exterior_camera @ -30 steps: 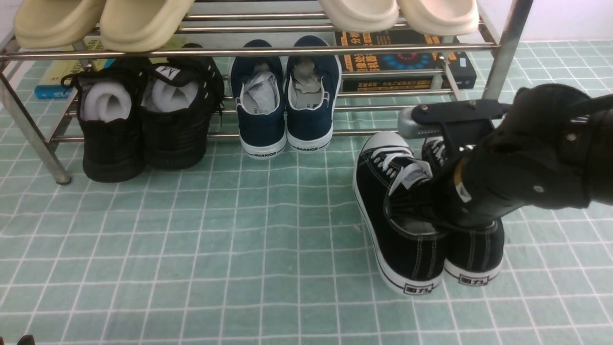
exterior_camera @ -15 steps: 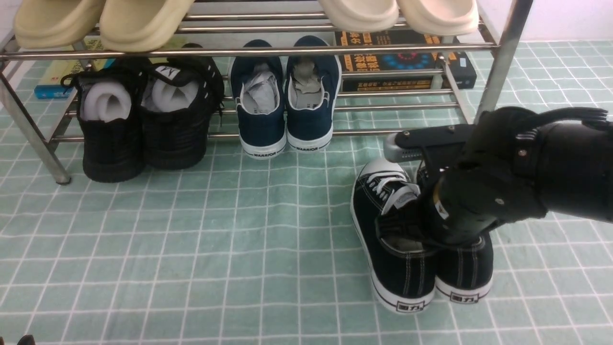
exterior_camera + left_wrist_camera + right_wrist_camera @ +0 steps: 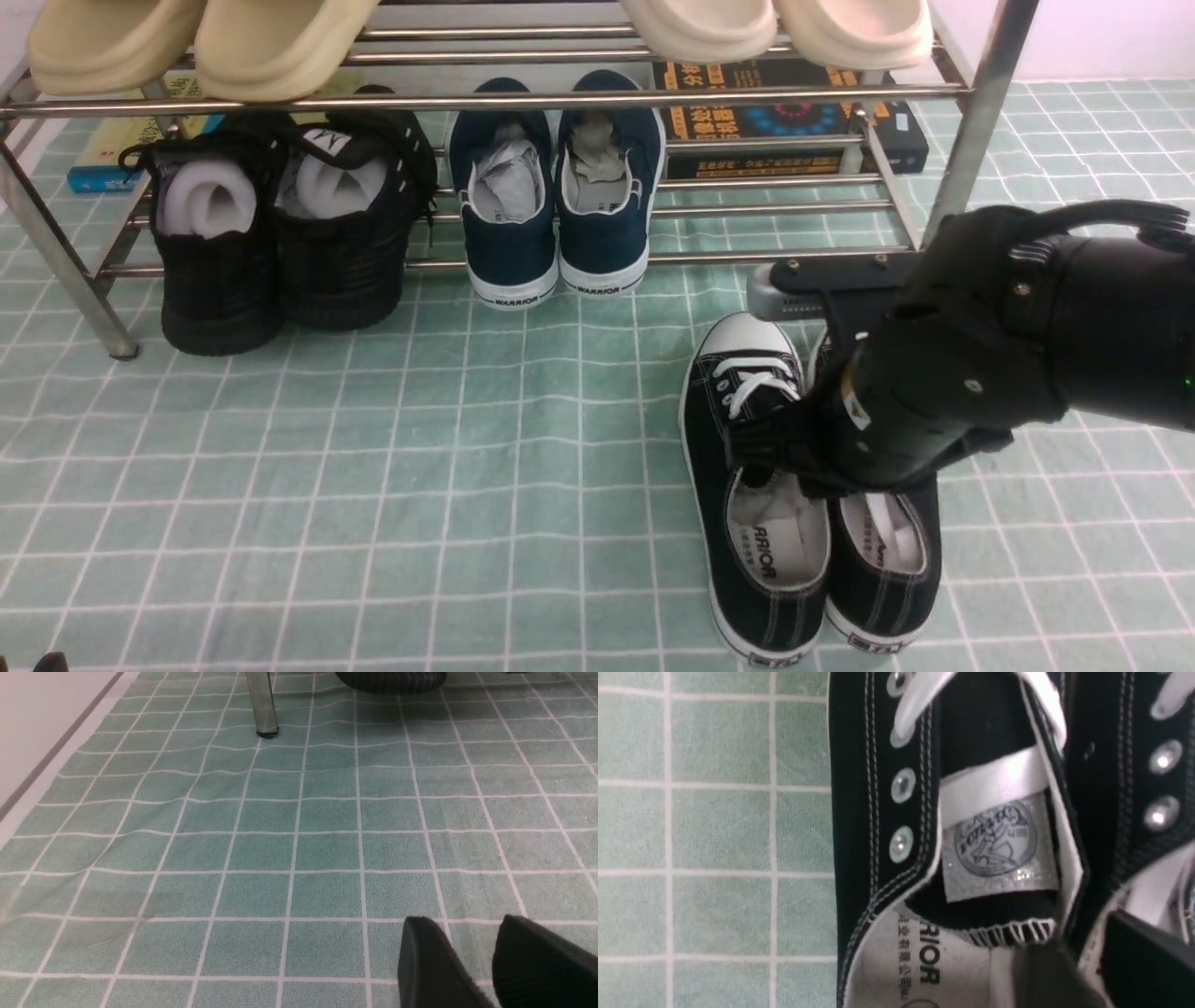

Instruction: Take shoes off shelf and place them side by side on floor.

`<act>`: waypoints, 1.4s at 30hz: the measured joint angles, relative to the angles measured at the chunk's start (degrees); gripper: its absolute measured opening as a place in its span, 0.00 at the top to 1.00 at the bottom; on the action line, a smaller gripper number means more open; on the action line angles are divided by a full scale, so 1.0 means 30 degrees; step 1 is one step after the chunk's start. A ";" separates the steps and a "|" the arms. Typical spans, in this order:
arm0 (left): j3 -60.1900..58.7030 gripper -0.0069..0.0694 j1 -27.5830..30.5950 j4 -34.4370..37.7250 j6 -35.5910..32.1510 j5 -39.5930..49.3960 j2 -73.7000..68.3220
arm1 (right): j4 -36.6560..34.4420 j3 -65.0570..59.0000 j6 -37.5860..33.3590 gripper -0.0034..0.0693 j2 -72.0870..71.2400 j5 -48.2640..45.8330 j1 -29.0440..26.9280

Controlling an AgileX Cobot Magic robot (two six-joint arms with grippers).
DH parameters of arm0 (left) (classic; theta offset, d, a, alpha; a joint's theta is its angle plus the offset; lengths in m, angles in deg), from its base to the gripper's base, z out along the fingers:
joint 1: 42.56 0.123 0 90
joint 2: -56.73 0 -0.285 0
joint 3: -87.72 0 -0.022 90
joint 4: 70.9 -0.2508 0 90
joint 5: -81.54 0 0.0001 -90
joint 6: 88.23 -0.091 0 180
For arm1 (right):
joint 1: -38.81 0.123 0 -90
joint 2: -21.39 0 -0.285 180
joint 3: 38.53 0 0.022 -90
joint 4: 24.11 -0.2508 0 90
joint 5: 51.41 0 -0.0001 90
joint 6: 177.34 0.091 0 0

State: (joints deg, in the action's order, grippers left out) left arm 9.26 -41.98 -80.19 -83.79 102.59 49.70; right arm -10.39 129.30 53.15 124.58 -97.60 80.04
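Observation:
The two black canvas shoes (image 3: 747,532) lie flat on the pale green floor (image 3: 467,467), side by side and touching, white toe caps pointing at the shelf (image 3: 971,121). My right gripper (image 3: 814,459) comes down over their tongues. In the right wrist view one finger (image 3: 1045,975) is inside the left shoe (image 3: 878,812) and the other finger inside the right shoe (image 3: 1125,765), opening to let go of the two adjoining inner walls. My left gripper (image 3: 467,938) hovers low over bare floor, open, with nothing between its fingers.
On the shelf's lower tier sit a bulky black pair (image 3: 280,224) and a navy pair (image 3: 555,187), with boxes (image 3: 784,121) behind. Cream slippers (image 3: 196,42) rest on the upper tier. A chrome post (image 3: 261,704) stands ahead of the left gripper.
The right arm has come down and towards me with the shoes. They hung tilted with heels high before and now lie flat on the floor, their insoles showing.

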 joint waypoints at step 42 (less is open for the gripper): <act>0.0000 0.59 0.0000 0.0000 0.0000 0.0000 0.0000 | -0.4435 -0.5757 -1.2584 0.97 -2.2947 -0.2553 0.0000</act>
State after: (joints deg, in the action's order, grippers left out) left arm 9.26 -41.98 -80.19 -83.79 102.59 49.70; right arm -23.69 112.03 15.40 55.74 -105.26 80.04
